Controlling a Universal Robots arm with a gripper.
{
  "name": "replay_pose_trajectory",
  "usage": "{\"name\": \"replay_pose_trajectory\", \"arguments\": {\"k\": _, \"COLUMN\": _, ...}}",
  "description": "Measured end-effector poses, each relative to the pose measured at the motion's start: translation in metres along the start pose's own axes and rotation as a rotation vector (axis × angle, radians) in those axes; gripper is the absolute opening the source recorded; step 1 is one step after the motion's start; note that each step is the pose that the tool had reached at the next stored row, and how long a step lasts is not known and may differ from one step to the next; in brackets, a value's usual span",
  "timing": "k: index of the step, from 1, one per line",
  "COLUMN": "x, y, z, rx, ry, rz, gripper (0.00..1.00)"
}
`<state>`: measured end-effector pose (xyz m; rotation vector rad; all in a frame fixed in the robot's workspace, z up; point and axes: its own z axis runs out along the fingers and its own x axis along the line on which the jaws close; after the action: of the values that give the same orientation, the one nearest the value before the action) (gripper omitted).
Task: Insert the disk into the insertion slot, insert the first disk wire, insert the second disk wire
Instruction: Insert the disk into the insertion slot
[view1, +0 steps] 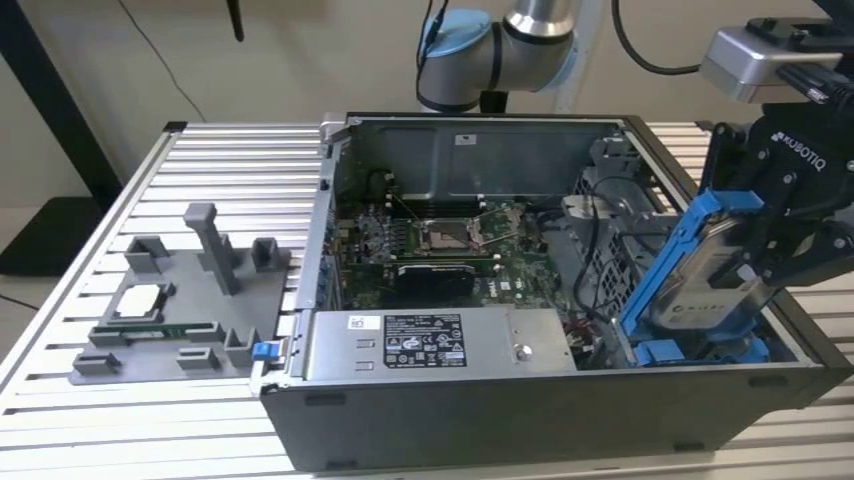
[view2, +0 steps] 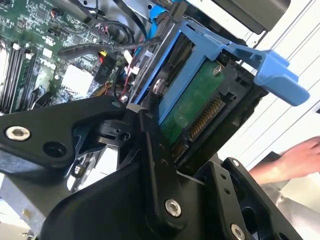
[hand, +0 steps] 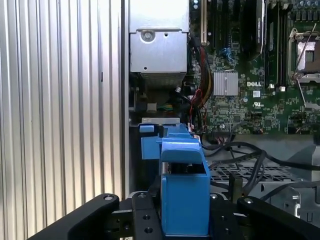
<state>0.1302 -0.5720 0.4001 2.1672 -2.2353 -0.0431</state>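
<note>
Disk (view1: 697, 275) stood steeply tilted over the end of the open computer case (view1: 534, 425) at the exterior view's right. It was held clamped by the gripper (view1: 734, 265).

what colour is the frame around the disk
Bright blue carrier frame, clearest in the first wrist view.

The computer case (view1: 534, 420) is sitting on the surface (view1: 240, 150), a parts tray (view1: 174, 310) lying beside it at the exterior view's left. At that view's right, the tool (view1: 747, 270) is holding the disk (view1: 707, 280) tilted over the insertion slot (view1: 701, 352).
</note>
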Motion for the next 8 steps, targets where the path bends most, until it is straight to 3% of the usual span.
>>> {"name": "replay_pose_trajectory", "arguments": {"k": 8, "x": -0.0003, "y": -0.0017, "z": 0.0117, "rx": -0.0008, "ry": -0.0017, "rz": 0.0, "gripper": 0.0}}
